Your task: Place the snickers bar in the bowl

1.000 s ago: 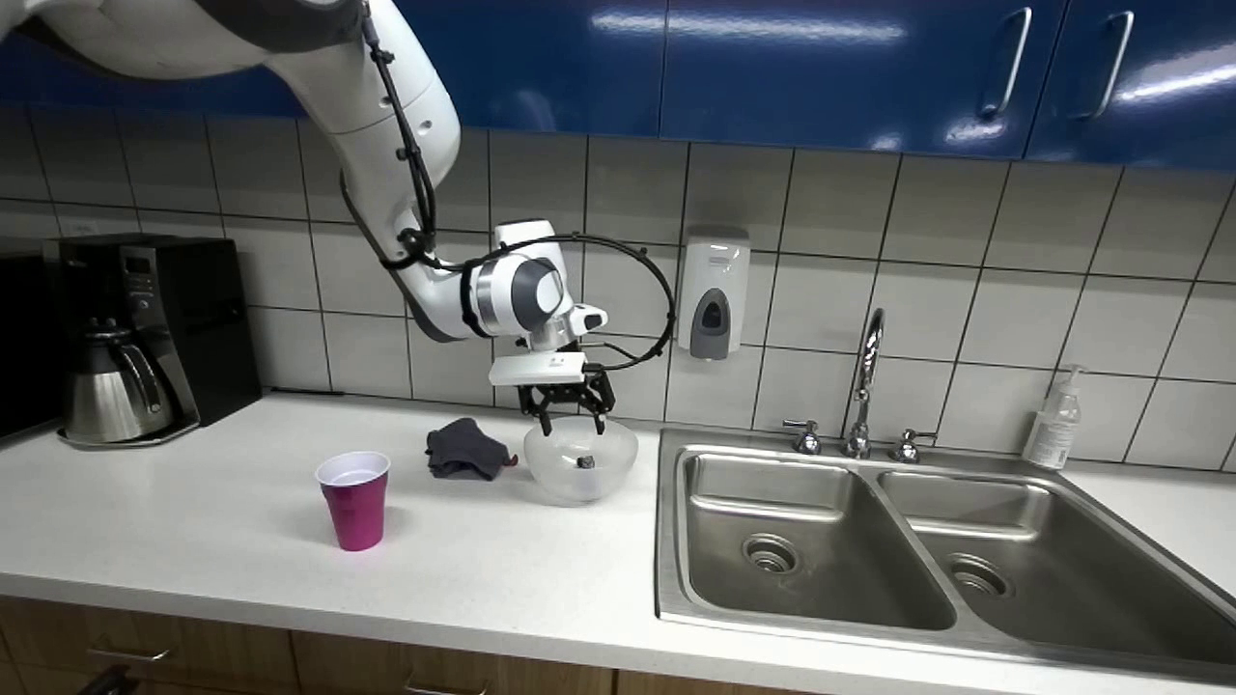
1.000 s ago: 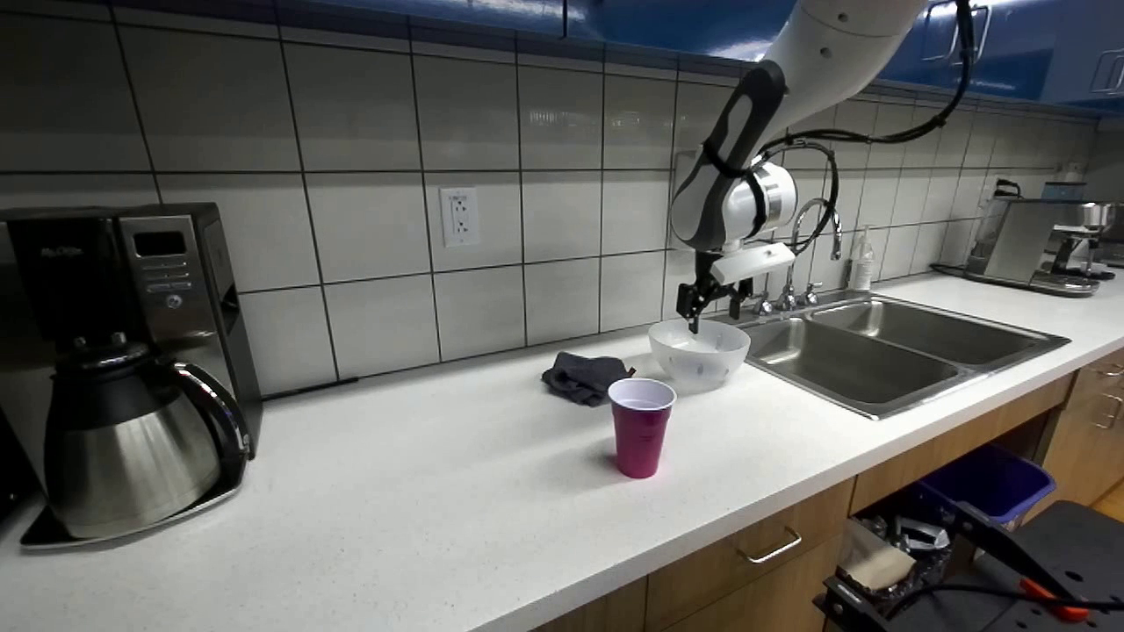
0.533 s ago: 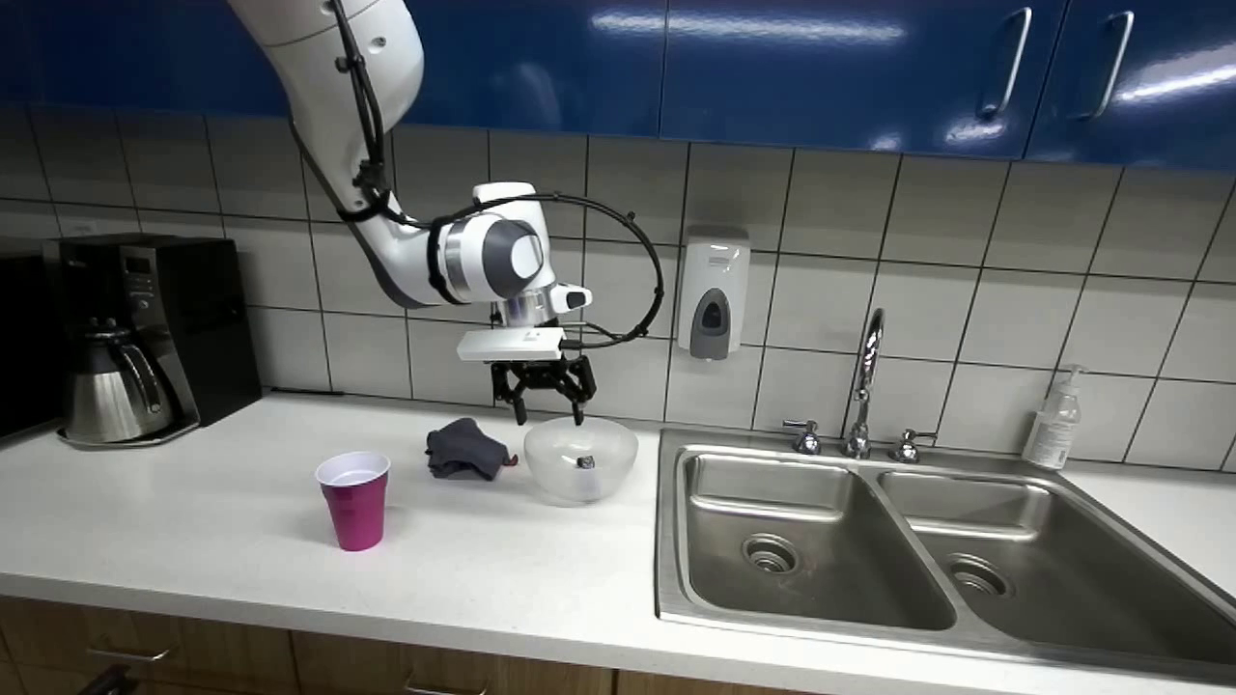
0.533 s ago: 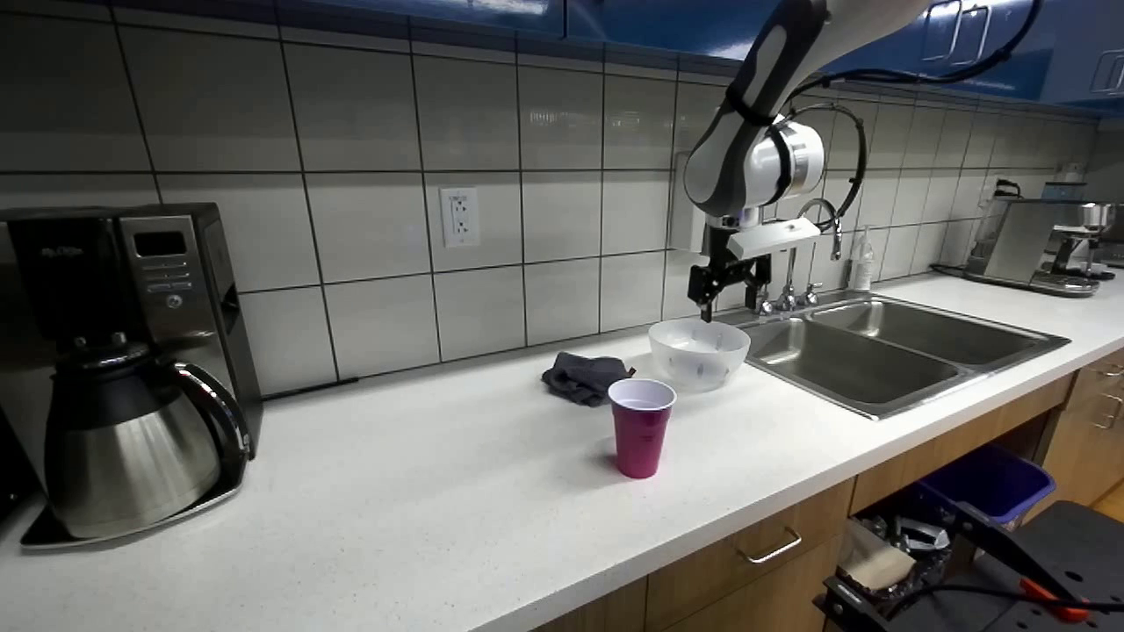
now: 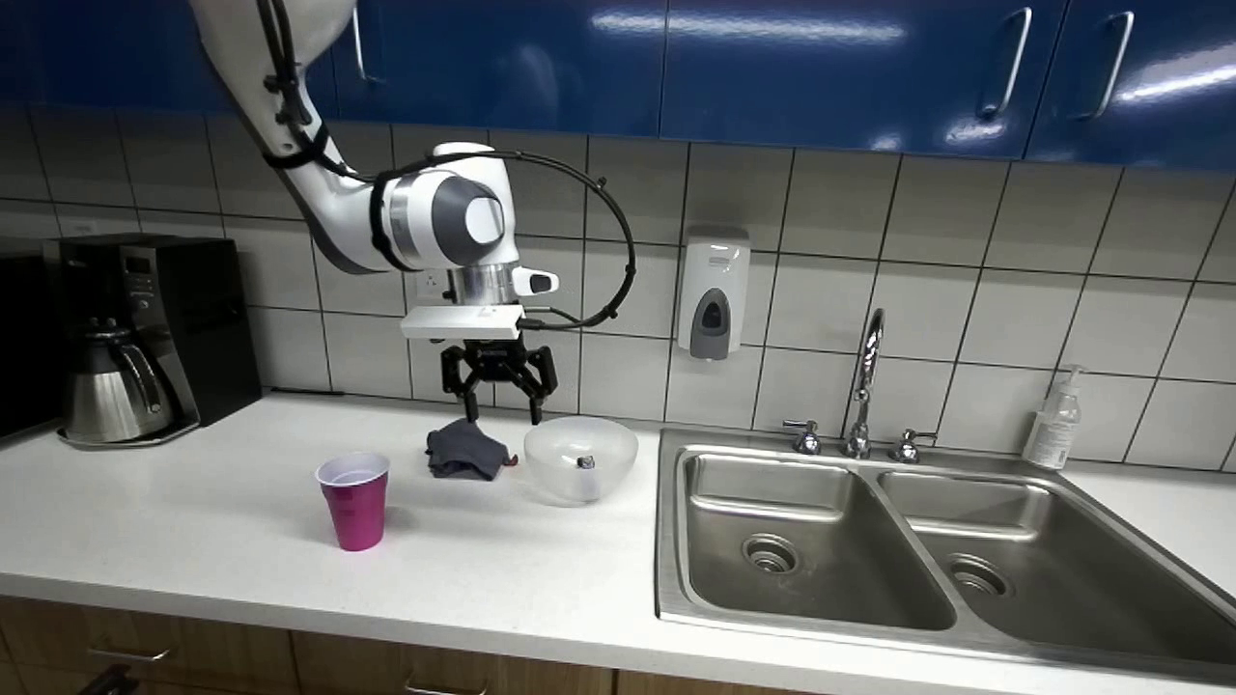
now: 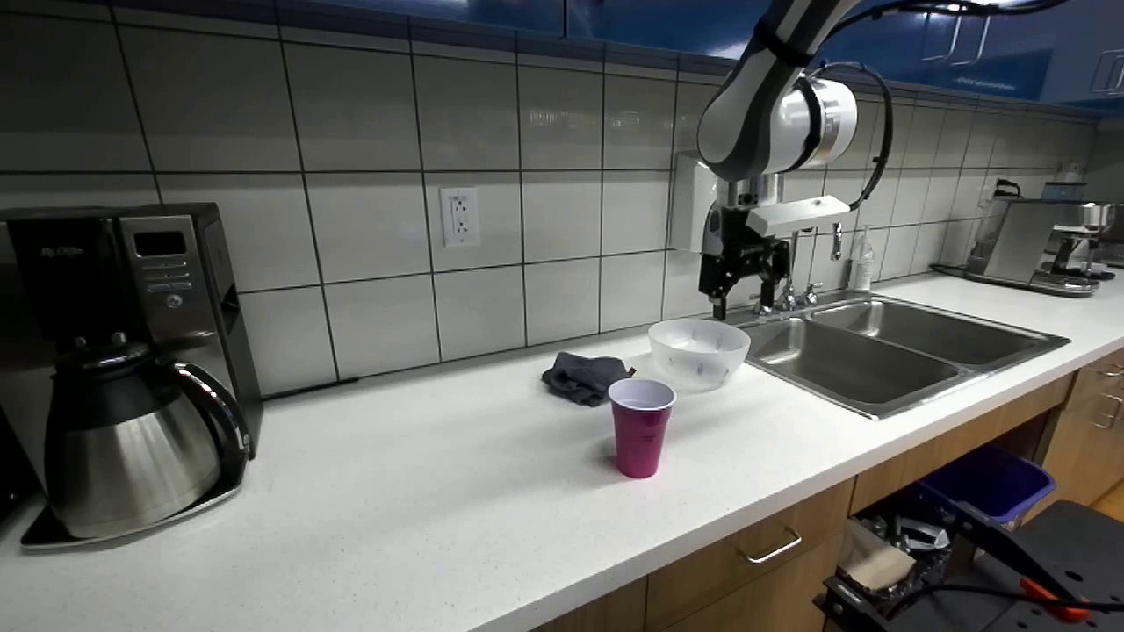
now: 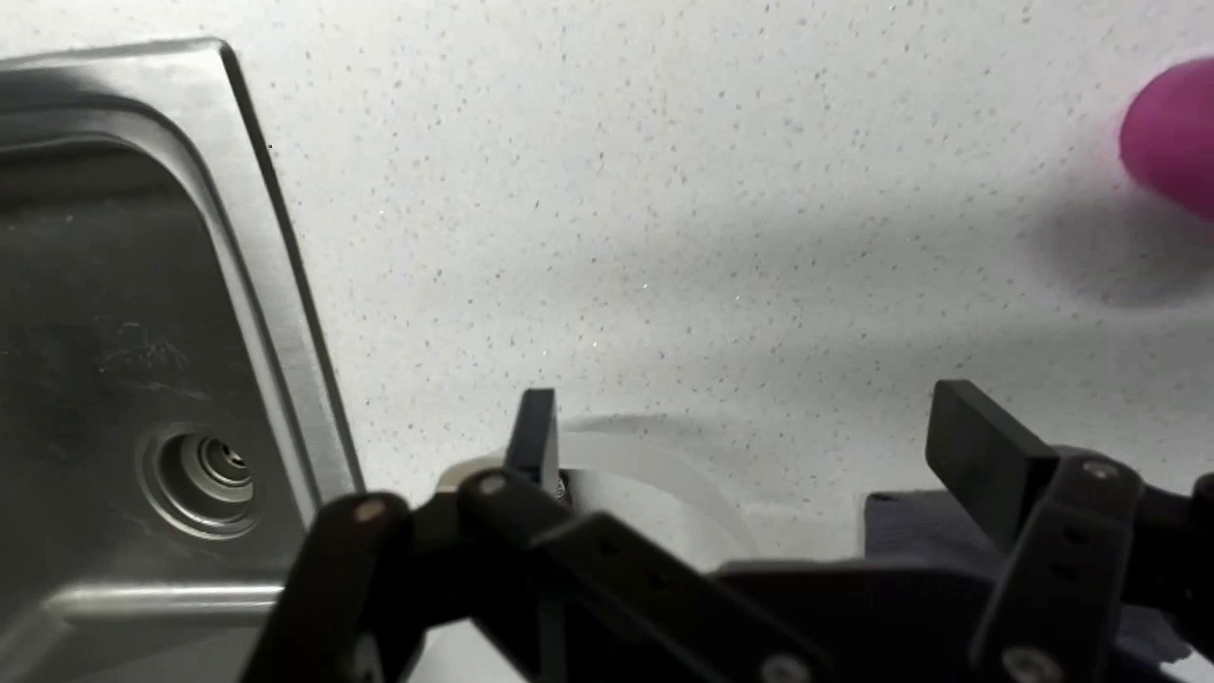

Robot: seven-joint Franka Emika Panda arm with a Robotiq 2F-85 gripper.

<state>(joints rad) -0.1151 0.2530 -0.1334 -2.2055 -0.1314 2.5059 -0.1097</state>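
A translucent white bowl stands on the counter beside the sink, and it also shows in an exterior view and the wrist view. A small dark piece shows through the bowl's wall. It looks like an end of the snickers bar lying in the bowl, mostly blurred by the wall. A sliver of it shows in the wrist view beside a finger. My gripper is open and empty, raised above the counter by the bowl. Its fingers stand wide apart in the wrist view.
A dark grey cloth lies beside the bowl. A magenta cup stands nearer the counter's front. The steel sink adjoins the bowl's other side. A coffee maker stands farther off. A soap dispenser hangs on the tiled wall.
My open gripper has risen from over the bowl and moved off toward the cloth's side in an exterior view. The bowl, the dark piece in it, the cloth and the cup have not moved.
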